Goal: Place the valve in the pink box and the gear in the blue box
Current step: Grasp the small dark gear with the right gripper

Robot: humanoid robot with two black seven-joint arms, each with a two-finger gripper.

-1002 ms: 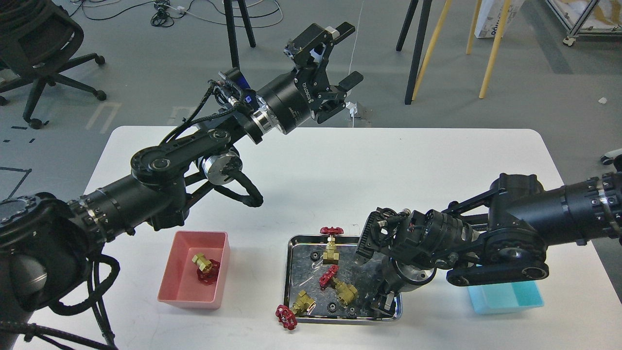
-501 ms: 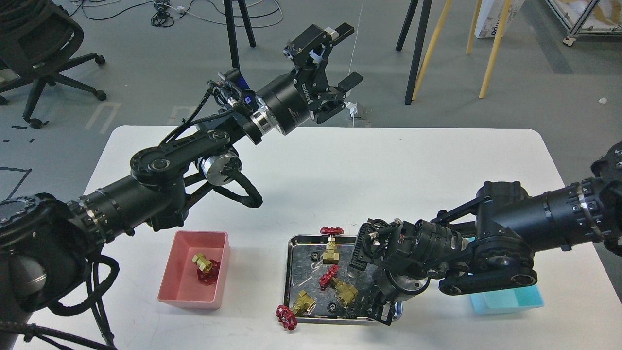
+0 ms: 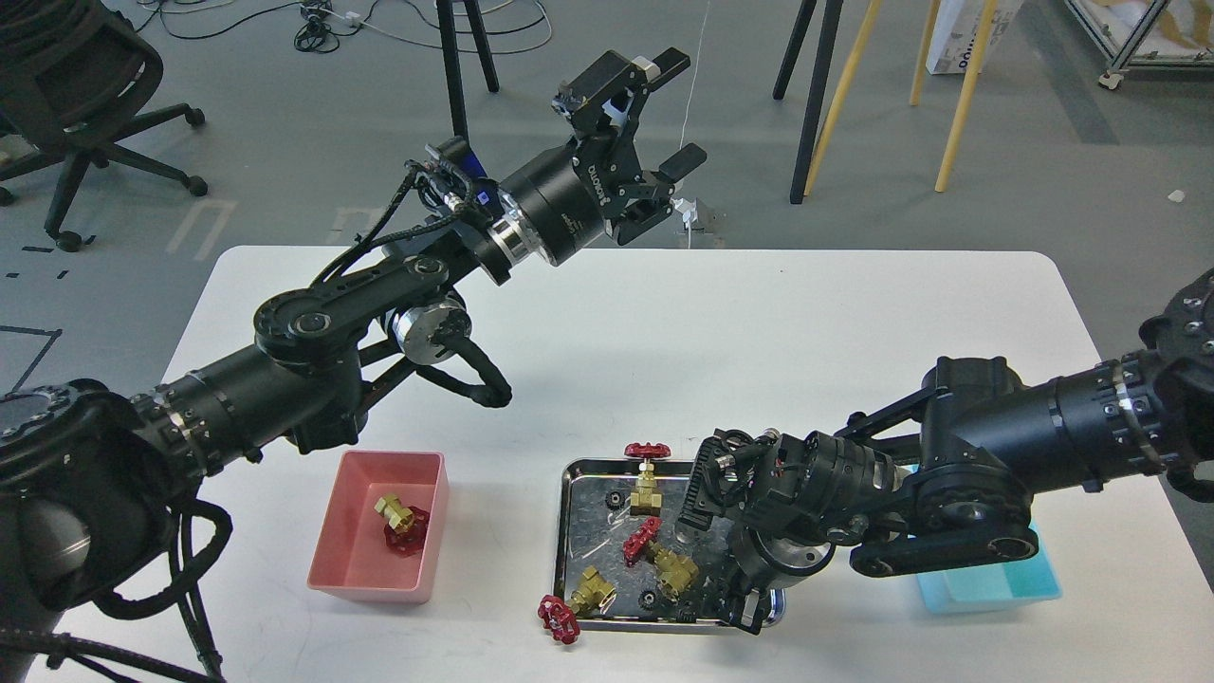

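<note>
A valve (image 3: pixel 403 524) lies in the pink box (image 3: pixel 353 560). Three more valves are at the steel tray (image 3: pixel 580 495): one upright (image 3: pixel 647 476), one lying (image 3: pixel 659 553), one over the front-left rim (image 3: pixel 575 605). Tiny black gears (image 3: pixel 615 499) (image 3: pixel 649 598) lie in the tray. My right gripper (image 3: pixel 728 607) points down into the tray's front-right corner; its dark fingers cannot be told apart. The blue box (image 3: pixel 996 585) sits half hidden behind my right arm. My left gripper (image 3: pixel 675 112) is open and empty, raised high over the table's far edge.
My left arm spans the table's left half above the pink box. My right forearm (image 3: pixel 1005 446) crosses low over the table's right side. Beyond the table stand an office chair (image 3: pixel 76 104), tripod legs and yellow legs on the floor.
My right arm has shifted left and lower, bringing its gripper deeper into the tray's front-right corner. My left arm has barely moved.
</note>
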